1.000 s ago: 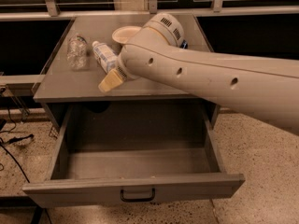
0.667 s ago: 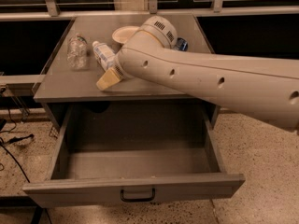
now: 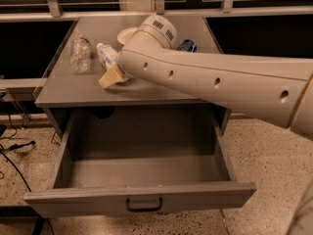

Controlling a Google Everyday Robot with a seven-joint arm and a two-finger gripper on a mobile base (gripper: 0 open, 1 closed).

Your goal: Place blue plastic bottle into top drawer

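The blue plastic bottle point(image 3: 106, 56) lies on the cabinet top, white cap pointing to the back left, pale label round its middle. My gripper point(image 3: 113, 76) is at the bottle's near end, low over the top, and hides that end. The thick cream arm point(image 3: 210, 84) reaches in from the right. The top drawer point(image 3: 142, 199) is pulled wide open below the cabinet top. It is grey, with a black handle point(image 3: 144, 205) at the centre of its front, and nothing shows inside it.
A shorter wrinkled clear bottle point(image 3: 80, 54) lies left of the blue plastic bottle. A white bowl point(image 3: 125, 34) and a blue can point(image 3: 187, 45) sit at the back, partly behind the arm. Cables point(image 3: 14, 151) lie on the floor at the left.
The gripper has shifted slightly left and towards the back along the bottle. The bottle and the drawer have not moved.
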